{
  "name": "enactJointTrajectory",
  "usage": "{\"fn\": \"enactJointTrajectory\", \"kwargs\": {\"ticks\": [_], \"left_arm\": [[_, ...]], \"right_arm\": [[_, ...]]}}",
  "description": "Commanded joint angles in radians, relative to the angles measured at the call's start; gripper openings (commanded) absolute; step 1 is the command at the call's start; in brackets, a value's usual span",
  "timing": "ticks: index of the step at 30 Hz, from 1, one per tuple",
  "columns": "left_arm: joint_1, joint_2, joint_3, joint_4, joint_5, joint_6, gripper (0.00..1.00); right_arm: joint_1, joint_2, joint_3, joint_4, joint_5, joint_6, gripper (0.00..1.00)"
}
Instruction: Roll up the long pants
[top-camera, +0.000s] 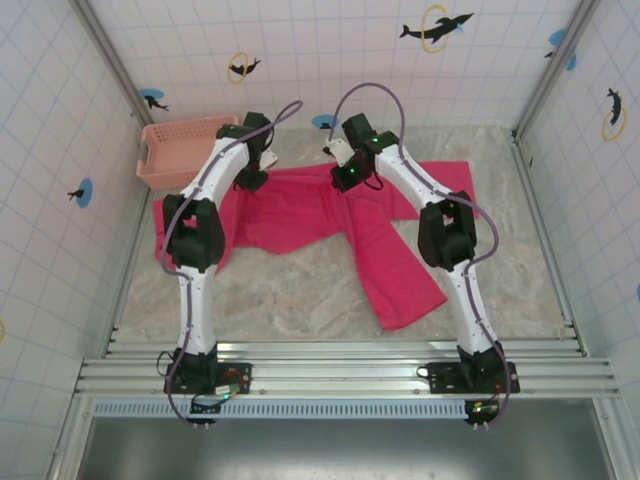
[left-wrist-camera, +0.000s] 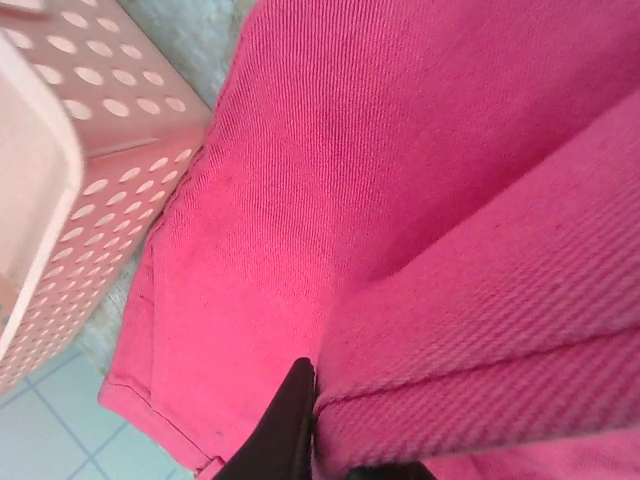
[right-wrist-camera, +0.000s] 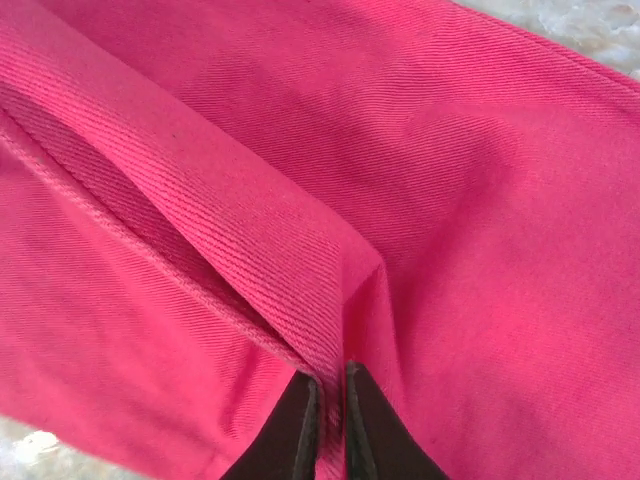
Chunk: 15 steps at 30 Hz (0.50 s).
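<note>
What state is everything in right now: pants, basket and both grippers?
long pants: spread out on the table, not rolled, far edge pinched up in a fold.
basket: upright at the far left, beside the pants.
left gripper: raised over the pants, a raised fold against its visible finger; grip unclear.
right gripper: shut on a fold of the long pants.
</note>
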Motion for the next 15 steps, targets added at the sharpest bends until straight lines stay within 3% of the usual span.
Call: {"fn": "enactJointTrajectory", "kwargs": {"ticks": [1, 3, 7, 12, 15], "left_arm": [[0.027, 0.056, 0.033, -0.020, -0.081, 0.008, 0.23], [0.026, 0.063, 0.031, -0.007, -0.090, 0.000, 0.32], [0.027, 0.117, 0.036, 0.022, -0.108, 0.002, 0.61], [0.028, 0.131, 0.042, 0.064, -0.107, 0.001, 0.76], [0.028, 0.134, 0.040, 0.089, -0.100, -0.002, 0.78]], "right_arm": [[-0.022, 0.065, 0.097, -0.053, 0.061, 0.033, 0.32], [-0.020, 0.071, 0.110, -0.034, 0.116, 0.041, 0.43], [-0.022, -0.003, 0.065, 0.009, 0.298, 0.012, 0.59], [-0.023, -0.255, -0.165, 0.083, 0.426, -0.055, 0.66], [-0.023, -0.441, -0.349, 0.132, 0.471, -0.081, 0.70]]}}
